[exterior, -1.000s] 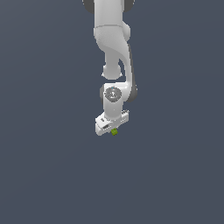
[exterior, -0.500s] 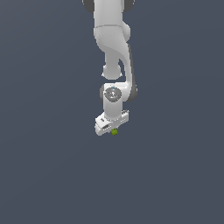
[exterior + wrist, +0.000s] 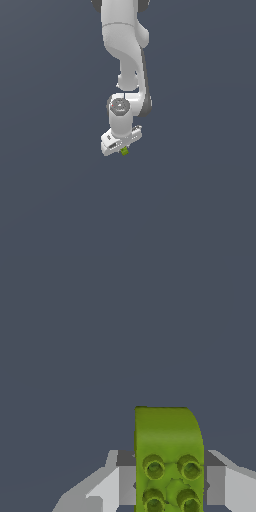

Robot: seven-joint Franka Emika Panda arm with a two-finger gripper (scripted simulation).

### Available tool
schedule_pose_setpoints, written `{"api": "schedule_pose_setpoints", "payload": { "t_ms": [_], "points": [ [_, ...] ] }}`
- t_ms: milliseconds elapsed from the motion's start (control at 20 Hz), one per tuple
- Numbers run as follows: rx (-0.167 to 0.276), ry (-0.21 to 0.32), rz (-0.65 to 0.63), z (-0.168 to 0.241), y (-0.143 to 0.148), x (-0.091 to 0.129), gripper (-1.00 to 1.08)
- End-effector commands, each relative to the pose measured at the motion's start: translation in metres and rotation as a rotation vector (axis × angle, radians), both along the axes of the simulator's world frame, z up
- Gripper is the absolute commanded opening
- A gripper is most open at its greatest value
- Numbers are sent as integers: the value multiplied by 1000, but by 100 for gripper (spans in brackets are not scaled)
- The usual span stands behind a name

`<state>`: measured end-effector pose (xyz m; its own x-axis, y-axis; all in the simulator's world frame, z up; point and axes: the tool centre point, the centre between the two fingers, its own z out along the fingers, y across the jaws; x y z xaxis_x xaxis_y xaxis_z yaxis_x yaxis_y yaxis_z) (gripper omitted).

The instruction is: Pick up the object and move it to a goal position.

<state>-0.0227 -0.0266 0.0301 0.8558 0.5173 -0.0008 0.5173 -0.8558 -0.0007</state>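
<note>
The object is a tiny lime-green studded block (image 3: 124,151). In the exterior view it peeks out just under my white gripper (image 3: 123,149), near the middle of the picture. In the wrist view the block (image 3: 167,456) fills the space between my two grey fingers (image 3: 125,478), which press on both its sides. It has a rounded end and several round studs. The gripper is shut on the block and holds it above the plain dark grey ground. The fingertips are hidden behind the hand in the exterior view.
The white arm (image 3: 125,45) reaches down from the top of the exterior view. Around it there is only a flat, uniform dark grey surface (image 3: 50,200). No goal mark shows.
</note>
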Motion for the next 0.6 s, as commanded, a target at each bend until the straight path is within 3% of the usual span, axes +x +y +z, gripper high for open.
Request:
{"api": "schedule_pose_setpoints", "payload": {
  "t_ms": [0,550],
  "points": [
    [0,-1,-1,10,-18,8,-100],
    [1,-1,-1,65,-114,51,-100]
  ]
}}
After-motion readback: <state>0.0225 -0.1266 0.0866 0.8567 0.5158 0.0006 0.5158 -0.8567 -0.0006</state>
